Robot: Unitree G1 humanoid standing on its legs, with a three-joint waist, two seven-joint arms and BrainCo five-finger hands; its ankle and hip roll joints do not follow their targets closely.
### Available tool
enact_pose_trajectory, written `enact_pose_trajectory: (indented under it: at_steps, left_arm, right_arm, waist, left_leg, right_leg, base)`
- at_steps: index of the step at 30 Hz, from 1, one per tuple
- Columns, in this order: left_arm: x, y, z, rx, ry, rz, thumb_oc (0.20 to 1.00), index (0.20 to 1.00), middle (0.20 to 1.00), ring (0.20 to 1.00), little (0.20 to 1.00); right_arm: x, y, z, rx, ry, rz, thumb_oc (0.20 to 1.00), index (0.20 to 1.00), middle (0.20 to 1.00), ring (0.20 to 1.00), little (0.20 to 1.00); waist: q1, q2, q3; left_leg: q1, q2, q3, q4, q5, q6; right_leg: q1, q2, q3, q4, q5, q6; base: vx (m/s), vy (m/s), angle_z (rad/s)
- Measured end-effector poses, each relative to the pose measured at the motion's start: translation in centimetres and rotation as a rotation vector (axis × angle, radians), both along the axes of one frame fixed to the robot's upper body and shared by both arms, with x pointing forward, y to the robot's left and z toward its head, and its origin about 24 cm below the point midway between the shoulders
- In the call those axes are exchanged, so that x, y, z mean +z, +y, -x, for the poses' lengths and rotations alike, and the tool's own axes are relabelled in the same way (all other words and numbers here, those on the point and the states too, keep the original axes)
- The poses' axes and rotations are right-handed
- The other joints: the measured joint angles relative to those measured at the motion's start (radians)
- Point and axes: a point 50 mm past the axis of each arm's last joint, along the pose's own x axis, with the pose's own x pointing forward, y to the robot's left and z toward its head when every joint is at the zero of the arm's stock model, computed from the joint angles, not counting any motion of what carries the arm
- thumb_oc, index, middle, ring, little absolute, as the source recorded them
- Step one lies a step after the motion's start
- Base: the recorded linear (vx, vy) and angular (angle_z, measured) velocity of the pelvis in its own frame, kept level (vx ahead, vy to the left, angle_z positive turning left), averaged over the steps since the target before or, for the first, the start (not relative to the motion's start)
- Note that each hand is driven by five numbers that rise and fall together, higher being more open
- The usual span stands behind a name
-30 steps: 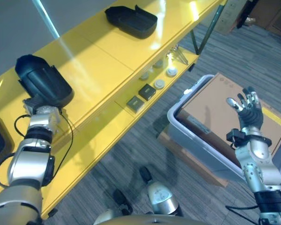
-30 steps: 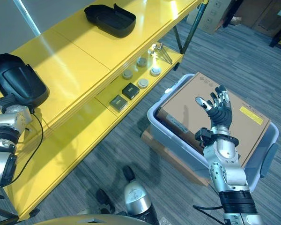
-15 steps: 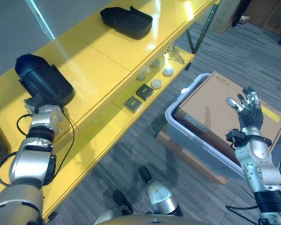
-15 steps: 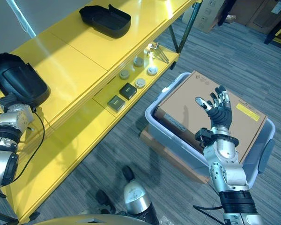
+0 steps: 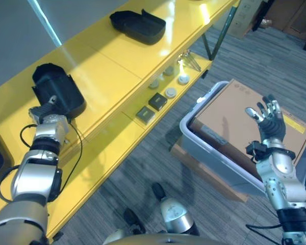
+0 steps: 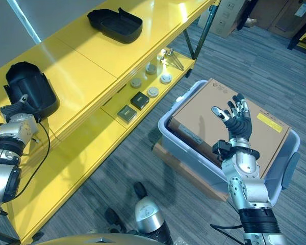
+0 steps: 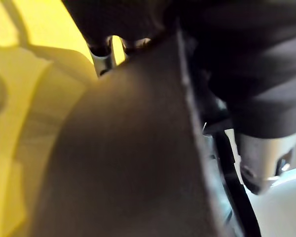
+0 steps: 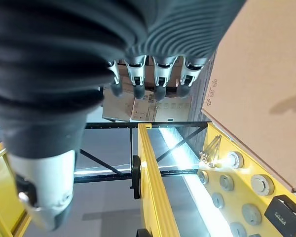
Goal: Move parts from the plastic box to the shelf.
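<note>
Since a second ago, the black part [image 5: 58, 94] tipped open-side-up on the yellow shelf [image 5: 117, 66], upper left. The left robot hand [image 5: 45, 115] touched its near edge, fingers opening, perhaps letting it go; the right robot hand [image 5: 268, 115] hovered open over the plastic box [image 5: 214, 153].

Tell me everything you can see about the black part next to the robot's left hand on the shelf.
The black part is a matte, plastic-looking shell shaped like a shallow tub, hollow side up, with a rounded far end and raised walls. It rests on the top board of the yellow shelf, near its front edge. The left hand is right against its near end; its fingers are opening, perhaps letting the part go. A second, similar black part lies farther along the same board.
</note>
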Motion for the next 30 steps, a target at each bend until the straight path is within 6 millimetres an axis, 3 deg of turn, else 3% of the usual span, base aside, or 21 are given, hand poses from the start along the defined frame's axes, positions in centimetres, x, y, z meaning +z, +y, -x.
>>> enact_pose_trajectory:
  at_steps: [7,10,15,18,20,25,28,30]
  left_arm:
    - [0.3,-0.1,-0.2,0.005,-0.06,0.028,1.0,1.0,1.0,1.0,1.0]
    - [1.4,-0.6,-0.5,-0.028,-0.128,0.019,1.0,1.0,1.0,1.0,1.0]
    - [4.5,-0.7,-0.8,-0.1,-0.236,-0.099,1.0,1.0,1.0,1.0,1.0]
    - [7.9,-0.7,-0.8,-0.203,-0.349,-0.224,1.0,1.0,1.0,1.0,1.0]
    - [8.8,-1.8,-0.8,-0.292,-0.42,-0.25,1.0,1.0,1.0,1.0,1.0]
    - [10.1,-5.5,1.4,-0.504,-0.644,-0.29,1.0,1.0,1.0,1.0,1.0]
    - [10.0,-7.1,5.5,-0.575,-0.827,-0.247,1.0,1.0,1.0,1.0,1.0]
    - [9.7,-6.6,7.5,-0.579,-0.883,-0.22,1.0,1.0,1.0,1.0,1.0]
  right_arm:
    - [0.0,0.1,0.0,0.013,0.001,0.003,1.0,1.0,1.0,1.0,1.0]
    - [-0.4,0.0,0.3,0.01,0.015,0.004,1.0,1.0,1.0,1.0,1.0]
    - [-1.3,-0.3,1.0,0.002,0.053,0.005,1.0,1.0,1.0,1.0,1.0]
    - [-1.7,-0.9,1.7,-0.022,0.055,-0.013,1.0,1.0,1.0,1.0,1.0]
    - [-2.0,-1.2,2.2,-0.04,0.049,-0.038,1.0,1.0,1.0,1.0,1.0]
    - [-2.9,-0.8,3.1,-0.048,0.047,-0.074,1.0,1.0,1.0,1.0,1.0]
    - [-3.0,-0.6,3.4,-0.068,0.035,-0.07,1.0,1.0,1.0,1.0,1.0]
    - [-2.8,-0.6,3.8,-0.082,0.018,-0.076,1.0,1.0,1.0,1.0,1.0]
  waist:
    - [0.005,0.0,0.0]
    - [0.012,0.0,0.0]
    - [0.026,0.001,-0.001]
    - [0.037,0.004,-0.004]
    - [0.047,0.009,-0.011]
    - [0.064,0.013,-0.024]
    - [0.1,0.014,-0.043]
    - [0.147,0.014,-0.065]
  left_leg:
    - [0.002,0.0,-0.005,0.004,0.005,0.002]
    - [0.005,0.0,-0.004,0.0,0.004,0.002]
    - [0.028,0.001,-0.009,0.0,-0.002,-0.003]
    - [0.03,0.0,-0.012,0.0,-0.007,-0.007]
    - [0.028,0.0,-0.016,0.0,-0.007,-0.007]
    - [0.02,0.001,-0.027,0.0,-0.007,-0.007]
    - [0.014,0.001,-0.041,0.0,-0.007,-0.005]
    - [0.005,0.002,-0.052,0.0,-0.008,-0.005]
  right_leg:
    - [0.005,0.0,-0.004,0.001,0.005,-0.005]
    - [0.009,0.0,-0.005,0.0,0.006,-0.006]
    - [0.033,-0.001,-0.006,0.0,0.001,-0.005]
    - [0.036,-0.002,-0.007,0.0,-0.003,-0.002]
    - [0.036,-0.002,-0.01,0.0,-0.002,-0.004]
    - [0.035,-0.002,-0.026,0.001,0.0,-0.007]
    - [0.036,-0.003,-0.035,0.001,0.0,-0.009]
    - [0.034,-0.003,-0.047,0.001,-0.003,-0.011]
  base:
    - [-0.04,-0.015,0.02]
    - [0.0,0.0,0.0]
    - [0.0,0.0,0.0]
    - [-0.01,0.003,0.01]
    - [-0.01,0.002,0.02]
    - [-0.04,0.007,0.06]
    - [-0.06,0.018,0.1]
    - [-0.06,0.022,0.16]
